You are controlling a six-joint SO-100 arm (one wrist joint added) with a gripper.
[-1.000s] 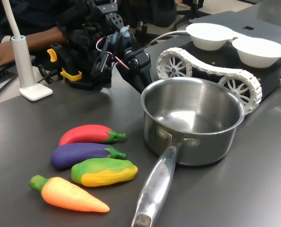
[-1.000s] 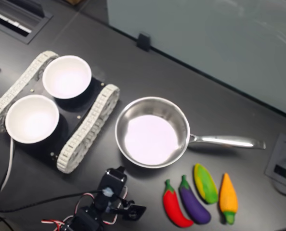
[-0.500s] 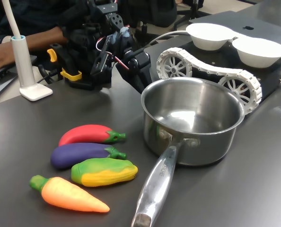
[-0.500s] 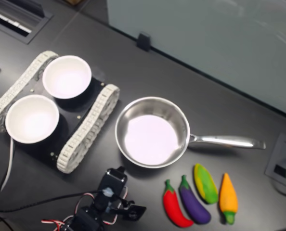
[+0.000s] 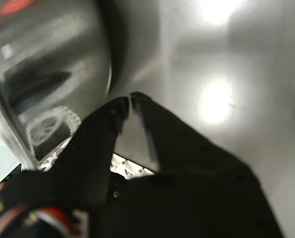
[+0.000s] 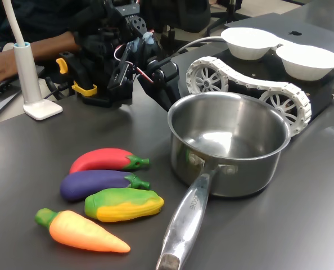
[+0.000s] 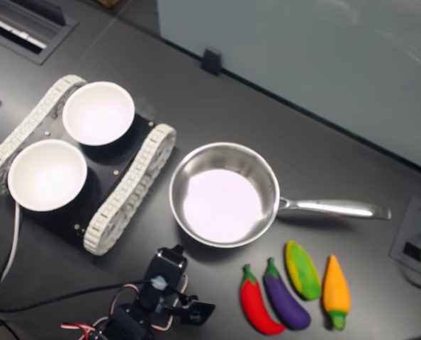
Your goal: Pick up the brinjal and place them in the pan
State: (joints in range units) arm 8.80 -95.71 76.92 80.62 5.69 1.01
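The gripper (image 5: 129,100) is sitting with its black jaws pinched almost together on nothing, tips just beside the outer wall of the pan (image 7: 225,195). In the second exterior view the arm (image 7: 164,294) is crouching at the pan's 7 o'clock, while the brinjal (image 7: 285,296) is lying on the dark tabletop (image 7: 352,163) at the pan's 5 o'clock, touching the red chilli toy (image 7: 256,304) and just beside the corn toy (image 7: 302,269); the carrot toy (image 7: 336,289) is ending the row. The pan's handle (image 7: 334,208) is pointing to 3 o'clock above the row. Bare tabletop is lying open between arm and toys. The tracked rover (image 7: 118,195), carrying two white bowls (image 7: 97,113), is crowding the pan's 9 o'clock edge
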